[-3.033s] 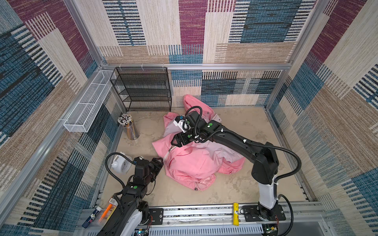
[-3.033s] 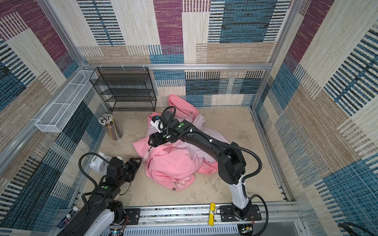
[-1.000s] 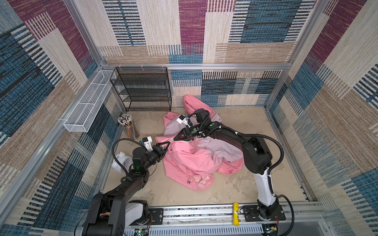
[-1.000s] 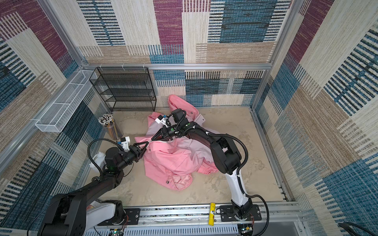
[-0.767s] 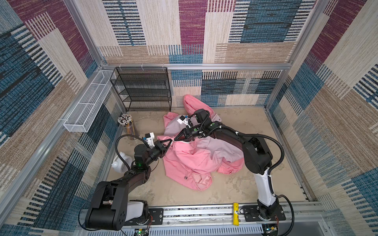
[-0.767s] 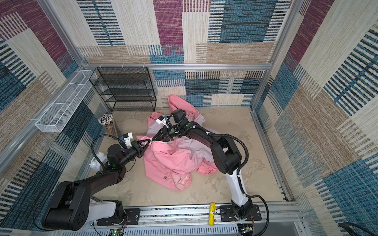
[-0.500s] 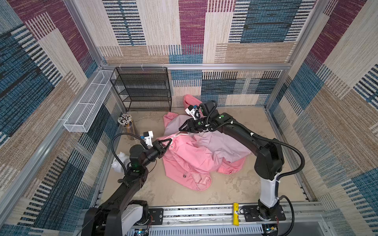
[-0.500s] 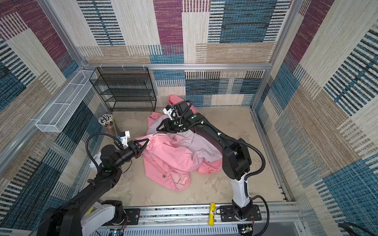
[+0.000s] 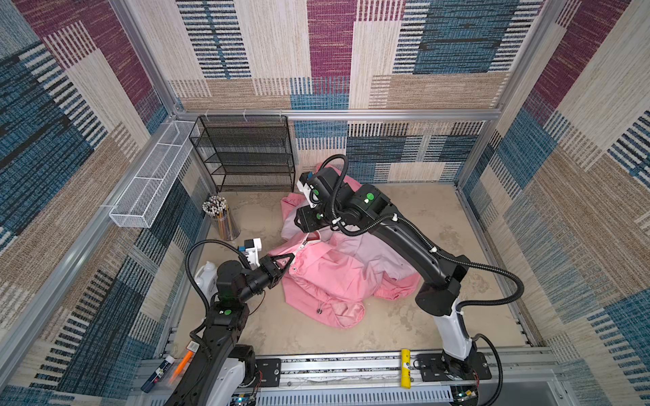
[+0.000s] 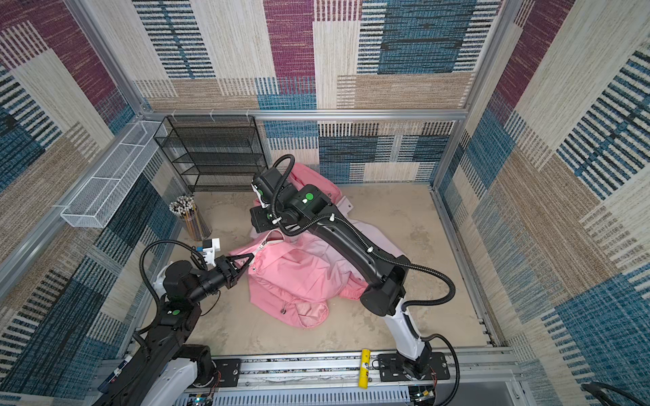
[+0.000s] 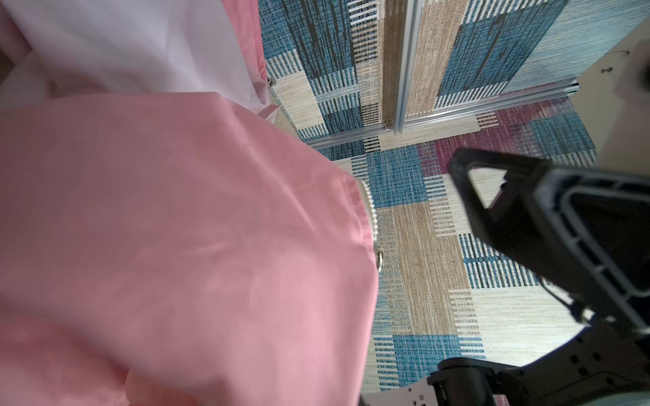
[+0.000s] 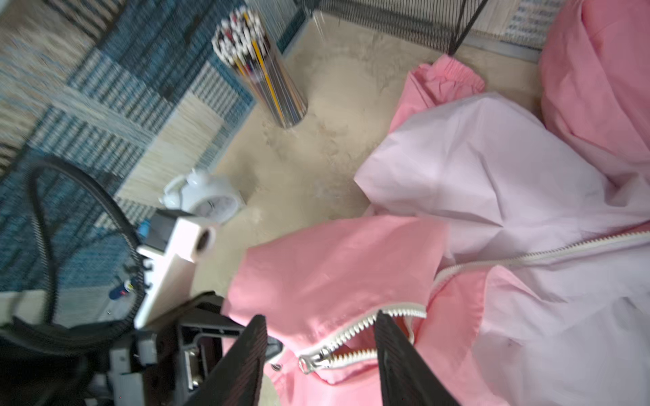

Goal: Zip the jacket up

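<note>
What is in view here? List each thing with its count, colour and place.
jacket: one, pink with a white zipper, crumpled mid-floor
shelf rack: one, black mesh, against the back wall, left part
wire basket: one, white, hung on the left wall
pencil cup: one, mixed-colour pencils, on the floor in front of the rack
alarm clock: one, white, on the floor behind the left arm
markers: at least two, one orange and one dark, front left by the rail
yellow tab: one, on the front rail
left gripper: one, black, shut on the jacket's near left edge
right gripper: one, black, open over the zipper slider
</note>
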Action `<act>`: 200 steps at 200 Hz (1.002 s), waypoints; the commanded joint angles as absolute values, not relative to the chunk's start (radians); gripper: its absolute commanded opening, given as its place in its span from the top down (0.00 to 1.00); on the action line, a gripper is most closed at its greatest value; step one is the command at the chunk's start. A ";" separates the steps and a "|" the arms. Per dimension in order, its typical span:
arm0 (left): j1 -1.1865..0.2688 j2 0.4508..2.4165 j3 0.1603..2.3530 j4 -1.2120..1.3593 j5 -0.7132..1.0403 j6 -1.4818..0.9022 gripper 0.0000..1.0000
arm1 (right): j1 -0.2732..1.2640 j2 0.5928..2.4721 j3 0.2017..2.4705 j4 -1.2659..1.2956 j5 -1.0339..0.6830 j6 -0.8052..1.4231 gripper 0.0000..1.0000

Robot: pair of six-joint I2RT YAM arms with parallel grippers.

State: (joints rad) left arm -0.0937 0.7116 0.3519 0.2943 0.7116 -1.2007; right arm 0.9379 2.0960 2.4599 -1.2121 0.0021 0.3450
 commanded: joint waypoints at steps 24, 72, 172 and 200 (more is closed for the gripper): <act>-0.097 0.645 0.371 0.214 0.719 -1.226 1.00 | 1.019 2.086 2.476 -1.335 0.186 0.277 0.47; -0.104 0.629 0.377 0.197 0.719 -1.231 1.00 | 1.080 2.085 2.473 -1.319 0.209 0.248 0.49; -0.106 0.613 0.374 0.173 0.712 -1.239 1.00 | 1.129 2.152 2.451 -1.338 0.348 0.217 0.58; -0.107 0.613 0.374 0.173 0.713 -1.241 1.00 | 1.129 2.162 2.456 -1.336 0.379 0.223 0.67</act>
